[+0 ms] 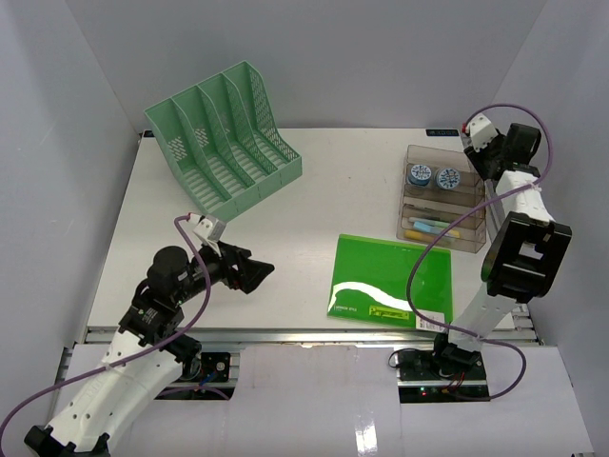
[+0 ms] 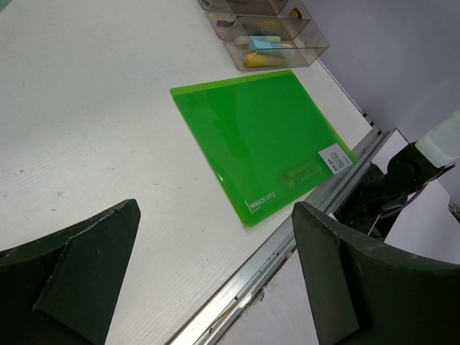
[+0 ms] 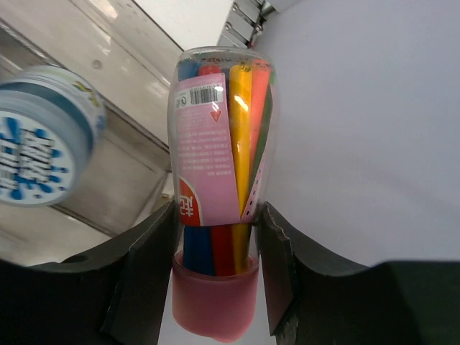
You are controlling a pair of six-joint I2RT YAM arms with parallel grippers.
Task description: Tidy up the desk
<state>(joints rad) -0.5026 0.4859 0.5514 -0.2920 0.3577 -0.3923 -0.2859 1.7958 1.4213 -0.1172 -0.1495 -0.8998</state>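
The white desk (image 1: 304,214) carries a green plastic folder (image 1: 392,283) near its front rail, right of centre. My left gripper (image 1: 251,271) is open and empty, high over the desk to the left of the folder. In the left wrist view the folder (image 2: 259,136) lies ahead of the spread fingers (image 2: 338,280). My right gripper (image 1: 479,157) is at the back right, beside the clear organizer (image 1: 442,200). In the right wrist view it (image 3: 215,248) is shut on a clear tube of coloured pens (image 3: 215,158) with a pink cap.
A mint green file rack (image 1: 224,133) stands at the back left. The clear organizer holds two blue-and-white round tubs (image 1: 433,177) and small items in its lower trays (image 2: 262,47). The silver rail (image 2: 287,262) marks the front edge. Grey walls enclose the sides.
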